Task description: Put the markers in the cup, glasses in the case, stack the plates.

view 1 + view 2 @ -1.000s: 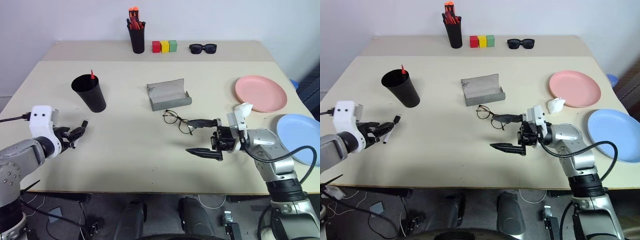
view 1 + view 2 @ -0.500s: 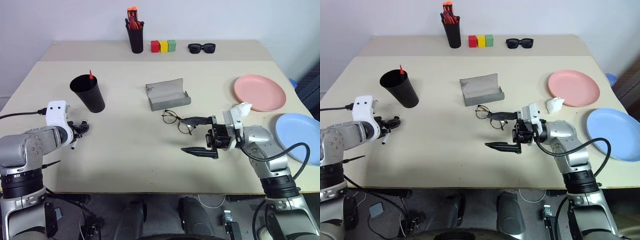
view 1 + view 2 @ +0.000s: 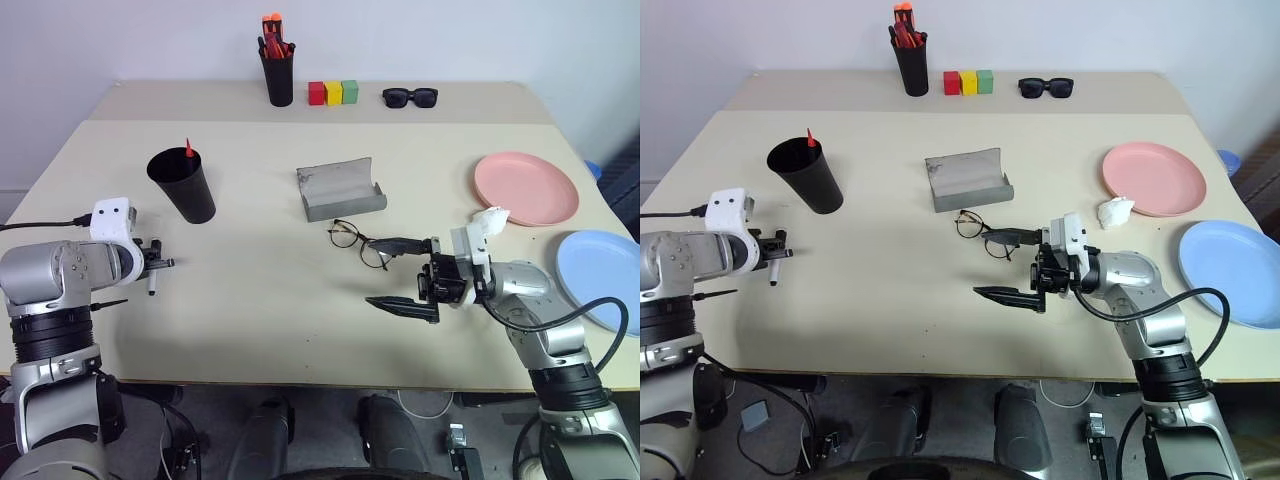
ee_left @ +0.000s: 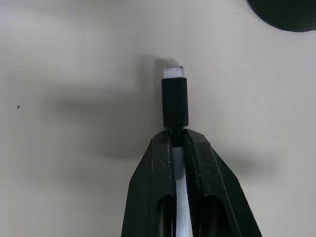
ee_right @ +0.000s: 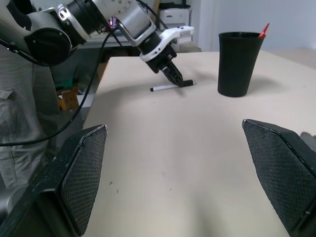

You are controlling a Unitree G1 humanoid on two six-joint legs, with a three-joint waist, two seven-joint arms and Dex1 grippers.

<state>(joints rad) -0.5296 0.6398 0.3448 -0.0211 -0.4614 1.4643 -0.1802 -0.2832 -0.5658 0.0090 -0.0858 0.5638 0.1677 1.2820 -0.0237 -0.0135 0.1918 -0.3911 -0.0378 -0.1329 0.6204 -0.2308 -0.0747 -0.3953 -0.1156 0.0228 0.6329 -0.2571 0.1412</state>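
Two markers: one red-capped marker (image 3: 187, 149) standing in the cup (image 3: 184, 188), one black marker (image 3: 153, 272) with a white end. One cup. One pen holder (image 3: 279, 78) with a bundle of orange-red pens (image 3: 274, 28). One pair of eyeglasses (image 3: 358, 243), one pair of sunglasses (image 3: 409, 97), one grey case (image 3: 340, 189). Two plates: one pink plate (image 3: 526, 187), one blue plate (image 3: 598, 279). Three small blocks (image 3: 333, 93): red, yellow, green. One crumpled white scrap (image 3: 1113, 211).
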